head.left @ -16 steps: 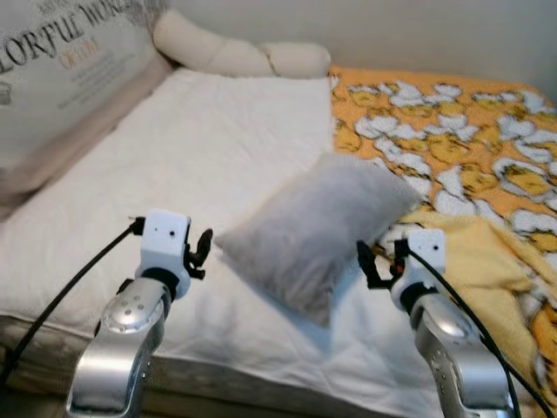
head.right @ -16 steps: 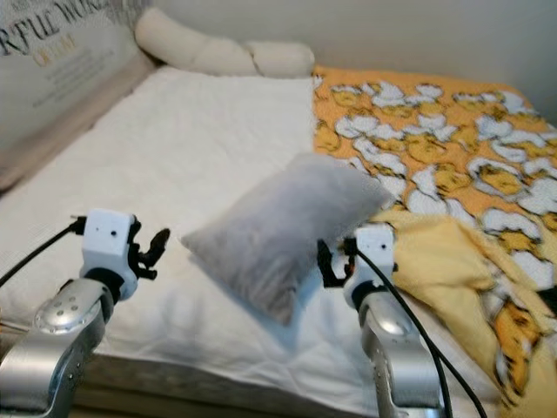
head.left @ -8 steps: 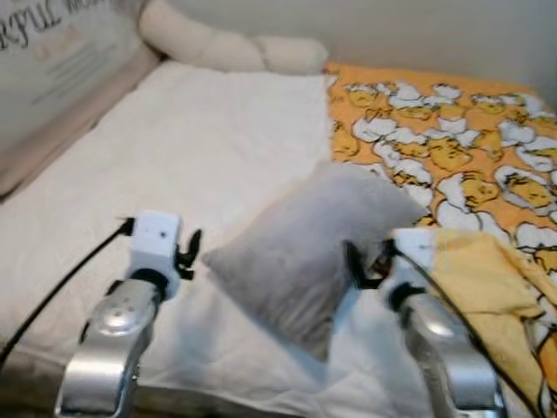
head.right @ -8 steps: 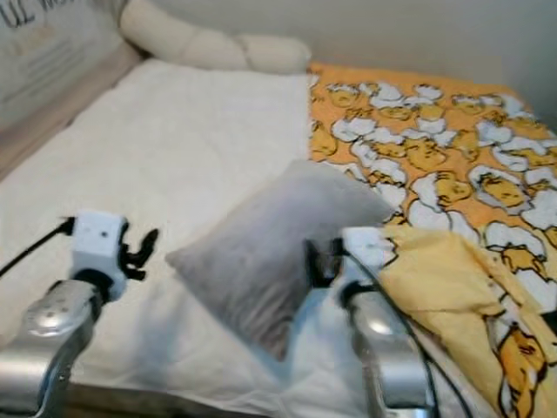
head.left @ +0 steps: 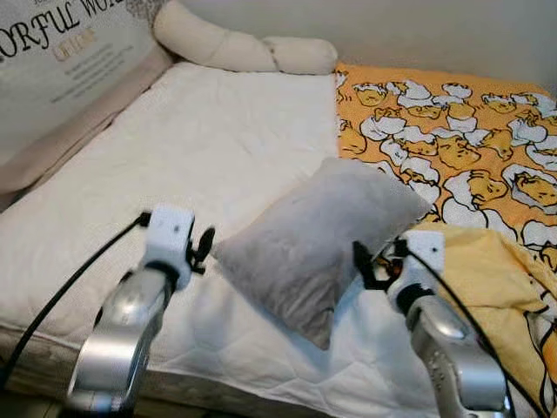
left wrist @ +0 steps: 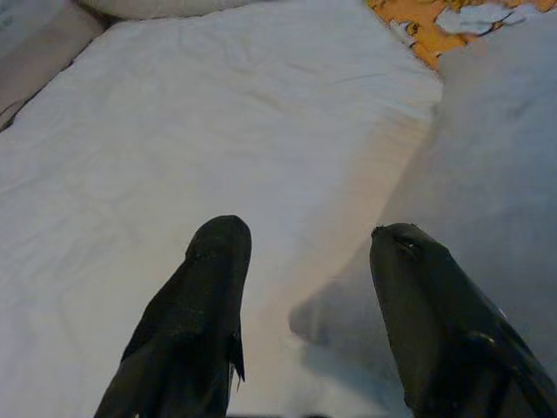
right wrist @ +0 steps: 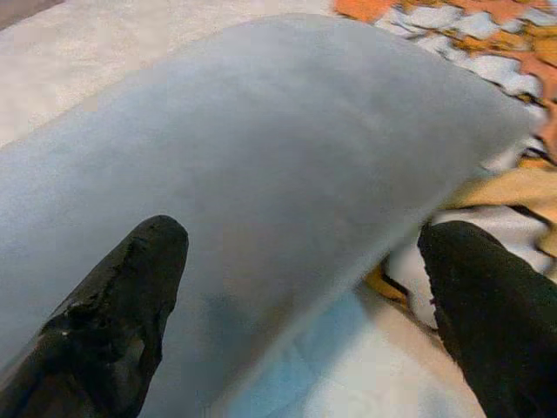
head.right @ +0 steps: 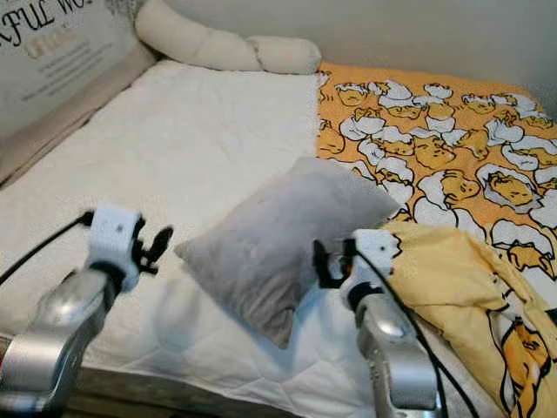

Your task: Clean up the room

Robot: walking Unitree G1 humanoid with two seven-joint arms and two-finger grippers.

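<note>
A grey pillow lies slantwise on the white bed, one end resting on the orange duck-print blanket. My left gripper hovers just left of the pillow's near corner, open; in the left wrist view its fingers frame the sheet with the grey pillow beside one finger. My right gripper is at the pillow's right edge, open; in the right wrist view its fingers straddle the grey pillow. Neither gripper holds anything.
A long cream bolster lies at the bed's far end by the wall. A printed cushion leans at the far left. A crumpled yellow blanket is heaped at the near right. The bed's front edge is just below my arms.
The view has shifted and sharpened as the camera moved. Both grippers stay open on either side of the pillow, and the pillow has not moved.
</note>
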